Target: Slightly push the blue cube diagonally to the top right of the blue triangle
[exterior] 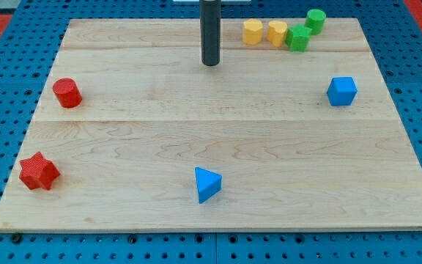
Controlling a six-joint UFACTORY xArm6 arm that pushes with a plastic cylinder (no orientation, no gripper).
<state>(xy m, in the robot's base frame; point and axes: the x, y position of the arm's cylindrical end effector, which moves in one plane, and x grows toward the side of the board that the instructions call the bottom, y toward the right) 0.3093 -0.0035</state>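
Note:
The blue cube [341, 92] sits near the right edge of the wooden board [123, 147], in the upper half. The blue triangle [207, 184] lies near the bottom middle, far down and left of the cube. My tip [210, 64] is at the top middle of the board, touching no block. It is well left of and a little above the blue cube, and straight above the blue triangle.
Two yellow blocks [253, 32] [277, 33], a green star-like block [297, 38] and a green cylinder [315, 20] cluster at the top right. A red cylinder [67, 93] and a red star [38, 171] stand at the left. Blue pegboard surrounds the board.

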